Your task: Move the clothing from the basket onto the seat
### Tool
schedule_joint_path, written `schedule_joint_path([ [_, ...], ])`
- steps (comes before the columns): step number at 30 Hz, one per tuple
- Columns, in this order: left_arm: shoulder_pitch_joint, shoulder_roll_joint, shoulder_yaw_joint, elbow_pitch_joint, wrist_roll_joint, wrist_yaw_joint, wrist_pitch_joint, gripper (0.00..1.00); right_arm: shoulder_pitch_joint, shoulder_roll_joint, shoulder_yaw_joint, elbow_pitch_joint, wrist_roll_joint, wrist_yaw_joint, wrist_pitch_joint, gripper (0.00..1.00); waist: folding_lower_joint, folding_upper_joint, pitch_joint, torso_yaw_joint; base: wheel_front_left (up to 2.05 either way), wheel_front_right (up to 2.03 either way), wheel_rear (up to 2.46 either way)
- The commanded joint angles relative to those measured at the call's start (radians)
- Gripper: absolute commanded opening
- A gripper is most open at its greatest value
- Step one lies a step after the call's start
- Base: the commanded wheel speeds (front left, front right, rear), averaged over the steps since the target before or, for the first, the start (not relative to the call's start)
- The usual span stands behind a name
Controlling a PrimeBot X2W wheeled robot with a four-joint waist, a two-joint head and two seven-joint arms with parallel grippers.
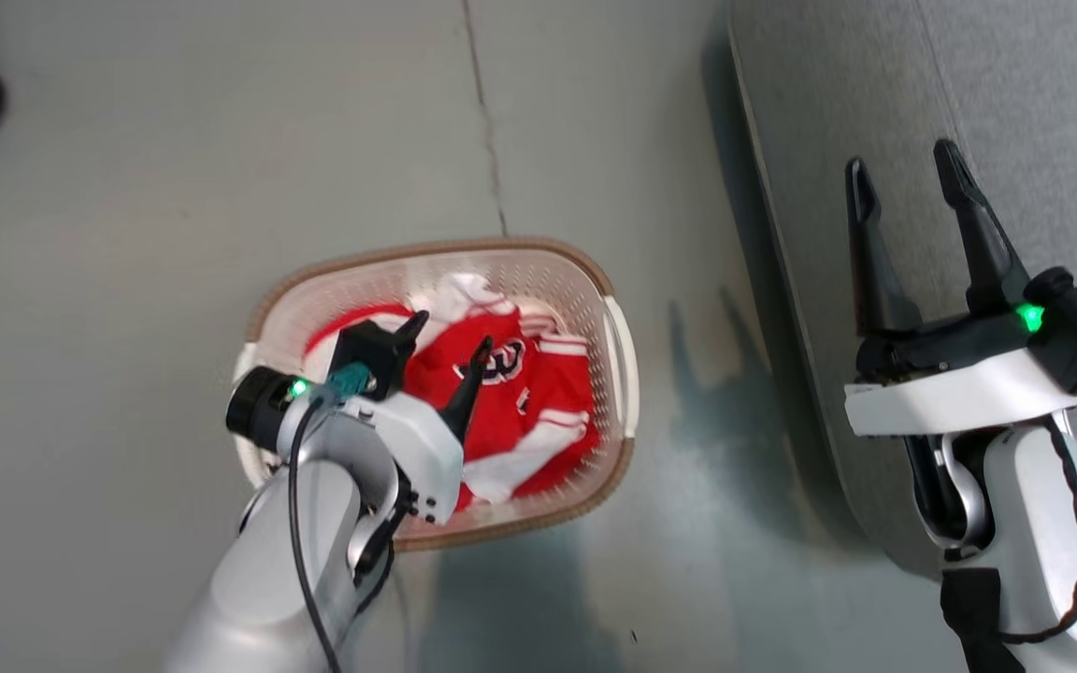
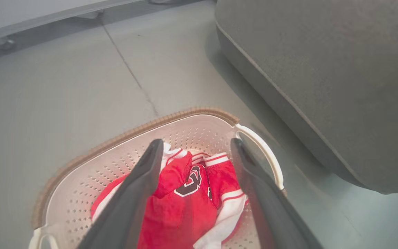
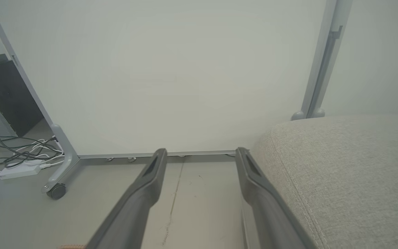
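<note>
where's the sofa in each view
Head view: the sofa takes the upper right, right of the basket.
Left wrist view: sofa at the upper right, beyond the basket's handle.
Right wrist view: sofa at the lower right.
Shared landmark: the floor crack, left of the sofa in all three.

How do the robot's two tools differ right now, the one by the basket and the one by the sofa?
The left tool hangs over the basket, while the right tool sits above the edge of the grey sofa. The left tool points down at the red clothing; the right tool points away toward a white panel. Both are open and hold nothing.
</note>
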Motion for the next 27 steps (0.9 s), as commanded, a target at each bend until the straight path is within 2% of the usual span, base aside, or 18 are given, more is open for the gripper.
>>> schedule_joint_path([
  [1, -0.039, 0.005, -0.007, 0.031, -0.006, -0.006, 0.013, 1.00, -0.023, -0.004, 0.005, -0.006, 0.009, 0.002, -0.013, 1.00, 0.0000, 0.0000, 0.106, -0.071, 0.00, 0.00, 0.00],
  [5, -0.148, 0.005, -0.023, 0.179, -0.003, 0.000, 0.049, 1.00, -0.064, -0.004, 0.048, -0.028, 0.049, 0.002, -0.035, 1.00, 0.0000, 0.0000, 0.211, -0.135, 0.00, 0.00, 0.00],
  [9, -0.225, 0.032, -0.026, 0.295, 0.012, 0.006, 0.074, 1.00, -0.090, -0.003, 0.085, -0.053, 0.092, 0.002, -0.044, 1.00, 0.0000, 0.0000, 0.290, -0.188, 0.00, 0.00, 0.00],
  [16, -0.324, 0.081, -0.017, 0.440, 0.005, -0.002, 0.109, 1.00, -0.113, -0.003, 0.129, -0.109, 0.149, 0.002, -0.042, 1.00, 0.0000, 0.0000, 0.383, -0.260, 0.00, 0.00, 0.00],
  [25, -0.404, 0.134, -0.025, 0.574, 0.016, 0.021, 0.121, 1.00, -0.102, -0.003, 0.155, -0.165, 0.186, 0.002, -0.043, 1.00, 0.0000, 0.0000, 0.440, -0.310, 0.00, 0.00, 0.00],
  [27, -0.411, 0.139, -0.031, 0.587, 0.018, 0.022, 0.111, 0.06, -0.101, -0.003, 0.158, -0.169, 0.191, 0.002, -0.043, 1.00, 0.0000, 0.0000, 0.442, -0.313, 0.00, 0.00, 0.00],
])
